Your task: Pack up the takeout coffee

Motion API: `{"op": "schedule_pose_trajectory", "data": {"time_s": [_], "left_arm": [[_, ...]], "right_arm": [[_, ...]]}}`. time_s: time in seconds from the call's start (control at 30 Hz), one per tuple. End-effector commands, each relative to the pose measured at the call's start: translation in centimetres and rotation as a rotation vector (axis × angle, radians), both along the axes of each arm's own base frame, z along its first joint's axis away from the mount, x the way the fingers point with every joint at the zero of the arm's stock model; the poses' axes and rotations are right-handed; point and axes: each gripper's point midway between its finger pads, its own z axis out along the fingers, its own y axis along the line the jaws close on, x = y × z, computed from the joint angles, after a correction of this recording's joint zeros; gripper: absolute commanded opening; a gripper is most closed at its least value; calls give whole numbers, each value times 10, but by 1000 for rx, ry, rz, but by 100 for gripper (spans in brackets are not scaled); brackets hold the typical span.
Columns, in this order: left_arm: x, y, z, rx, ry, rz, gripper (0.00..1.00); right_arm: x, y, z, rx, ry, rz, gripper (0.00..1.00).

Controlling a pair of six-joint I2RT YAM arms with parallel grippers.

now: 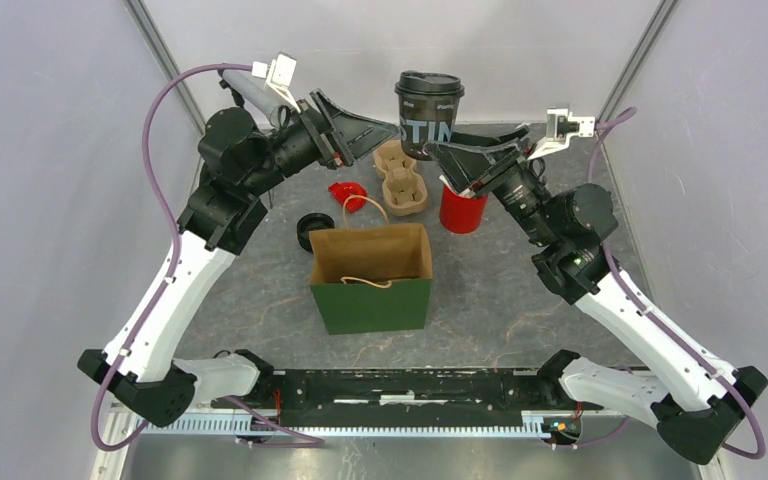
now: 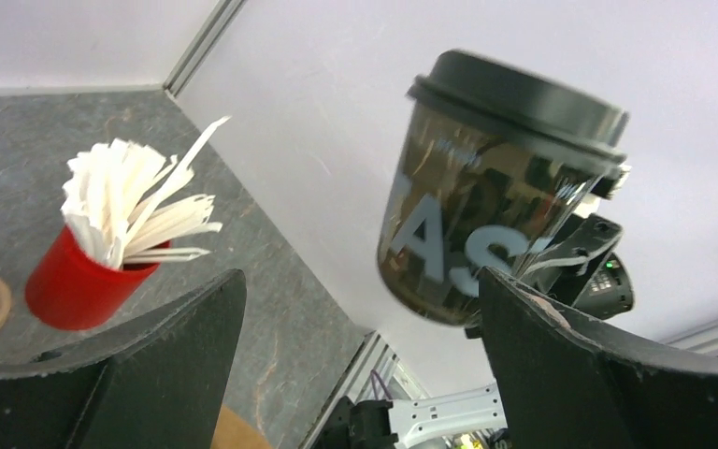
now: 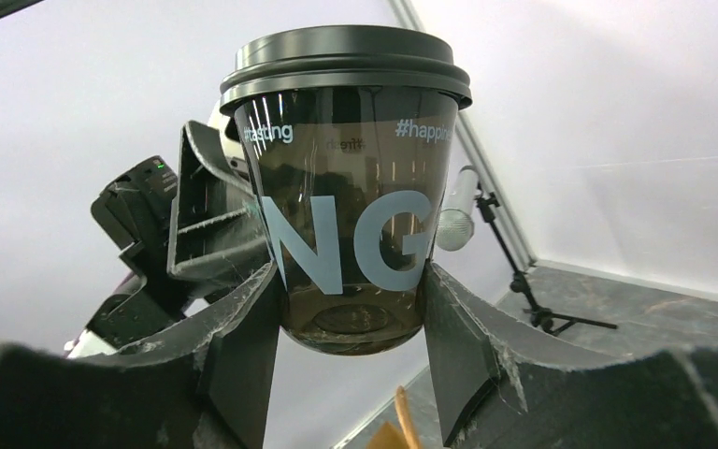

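The coffee cup (image 1: 428, 118) is dark brown, lettered pale (lid black). The paper bag (image 1: 375, 305) is green, the small cup (image 1: 462, 212) red.

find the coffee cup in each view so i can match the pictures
Top external: coffee cup at top centre, beyond the paper bag.
Left wrist: coffee cup upper right, past the open left end effector.
Right wrist: coffee cup at centre, clamped in the right end effector.
Shared landmark: red cup of stirrers, seen from above and by the left wrist; not in the right wrist view.
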Motion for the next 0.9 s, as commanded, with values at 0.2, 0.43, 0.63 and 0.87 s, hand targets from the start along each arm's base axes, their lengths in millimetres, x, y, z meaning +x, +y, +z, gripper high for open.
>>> {"op": "schedule_pose_trajectory", "data": {"time_s": [0.2,0.43,0.63,0.87], "left_arm": [[-32,-10,56,-180,-211,-136,99],[-35,-18,46,-160,-217,-158,100],[-40,-28,41,-175,-223,-188,95],[-44,-30,41,-173,-265,-186,80]], "right_arm": [[-21,9,10,97,-35,116,58],[-23,16,8,104,-32,141,58],[-23,22,0,92,-25,147,59],[-22,25,-12,53,-9,142,67]]}}
